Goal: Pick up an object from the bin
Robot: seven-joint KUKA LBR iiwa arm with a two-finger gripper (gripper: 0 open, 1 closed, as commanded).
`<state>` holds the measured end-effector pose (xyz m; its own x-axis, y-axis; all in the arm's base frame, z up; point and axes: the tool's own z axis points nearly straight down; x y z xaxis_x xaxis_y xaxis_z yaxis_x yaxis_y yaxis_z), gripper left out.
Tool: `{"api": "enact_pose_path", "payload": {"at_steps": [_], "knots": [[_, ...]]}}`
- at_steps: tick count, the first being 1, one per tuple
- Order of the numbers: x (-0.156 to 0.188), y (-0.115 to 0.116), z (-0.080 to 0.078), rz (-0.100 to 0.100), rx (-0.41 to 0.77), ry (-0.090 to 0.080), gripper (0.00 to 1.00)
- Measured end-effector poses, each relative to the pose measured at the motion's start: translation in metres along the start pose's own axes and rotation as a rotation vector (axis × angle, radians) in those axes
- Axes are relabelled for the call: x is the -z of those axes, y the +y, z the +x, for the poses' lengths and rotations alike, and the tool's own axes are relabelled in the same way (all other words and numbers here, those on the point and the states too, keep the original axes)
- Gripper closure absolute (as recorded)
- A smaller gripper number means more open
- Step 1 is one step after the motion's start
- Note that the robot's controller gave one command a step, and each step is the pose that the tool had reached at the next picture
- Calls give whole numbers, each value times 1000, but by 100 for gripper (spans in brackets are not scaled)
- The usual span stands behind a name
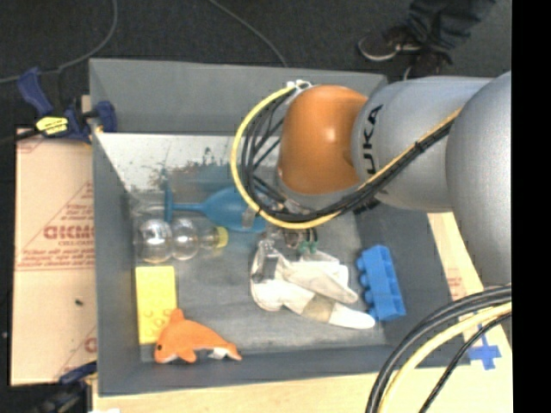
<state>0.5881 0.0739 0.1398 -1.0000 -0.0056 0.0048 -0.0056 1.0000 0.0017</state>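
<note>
The gripper (277, 261) is down near the middle of the bin (225, 317), at the left end of a crumpled white cloth (314, 284) that lies just beside a blue toy brick (381, 282). Whether it is open or closed on the cloth I cannot tell, as the orange wrist cover (318, 140) hangs right above it.

Bin (225, 318); dolphin (191, 343); yellow brick (155, 298); blue brick (381, 282); glove (315, 289)

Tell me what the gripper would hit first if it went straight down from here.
Most likely the white crumpled cloth, perhaps a glove, lying right of the middle of the bin. The gripper points down over its left end. Depth is unclear from above, so it may be touching it.
</note>
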Motion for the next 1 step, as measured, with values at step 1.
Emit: {"api": "enact_pose_path", "payload": {"at_steps": [1], "knots": [[5,0,-2,-1,-3,-8,0]]}}
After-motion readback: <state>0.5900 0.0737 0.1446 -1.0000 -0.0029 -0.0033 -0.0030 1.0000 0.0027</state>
